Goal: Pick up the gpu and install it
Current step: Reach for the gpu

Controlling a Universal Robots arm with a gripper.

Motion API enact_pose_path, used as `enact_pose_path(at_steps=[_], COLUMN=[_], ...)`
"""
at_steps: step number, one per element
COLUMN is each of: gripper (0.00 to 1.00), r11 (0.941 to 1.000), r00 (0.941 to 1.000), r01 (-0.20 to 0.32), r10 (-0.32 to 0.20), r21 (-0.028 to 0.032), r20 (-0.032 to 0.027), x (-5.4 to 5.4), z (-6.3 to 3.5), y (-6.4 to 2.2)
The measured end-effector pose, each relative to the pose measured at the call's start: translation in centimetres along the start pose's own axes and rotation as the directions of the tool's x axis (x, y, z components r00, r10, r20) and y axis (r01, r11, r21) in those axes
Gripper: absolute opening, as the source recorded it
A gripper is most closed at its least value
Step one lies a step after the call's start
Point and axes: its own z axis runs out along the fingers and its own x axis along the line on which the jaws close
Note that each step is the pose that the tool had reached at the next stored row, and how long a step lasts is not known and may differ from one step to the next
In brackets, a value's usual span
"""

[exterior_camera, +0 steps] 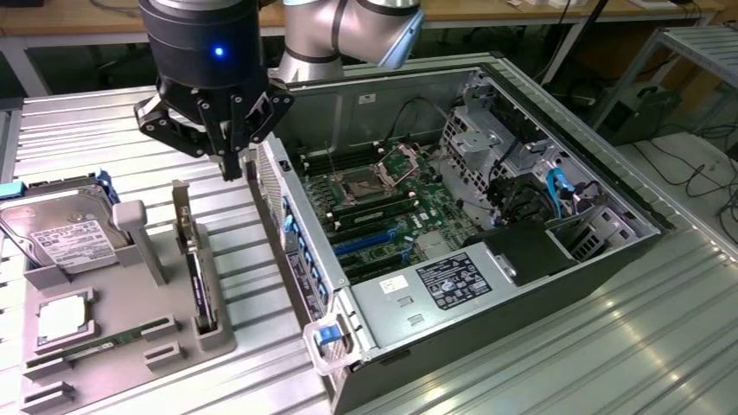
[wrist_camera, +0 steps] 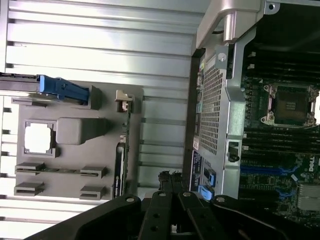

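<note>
closed pincer aloft between upright gpu and computer case

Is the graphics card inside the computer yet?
Out: the gpu stands on edge in the grey tray, beside the open computer case.

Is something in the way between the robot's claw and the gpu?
Nothing visible is. The shut gripper hangs in open air beside the computer case, and the gpu stands on edge in the gray tray.
</note>
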Motion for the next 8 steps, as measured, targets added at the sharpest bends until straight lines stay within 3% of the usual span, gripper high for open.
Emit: enact_pose_path(at_steps=[8], gripper=[0.11], r11=[1.0000], r00=[1.0000], r01=[0.005], r10=[-0.005], r21=[0.0000], r20=[-0.0003], x=[1.6], z=[0.03], y=[-0.24])
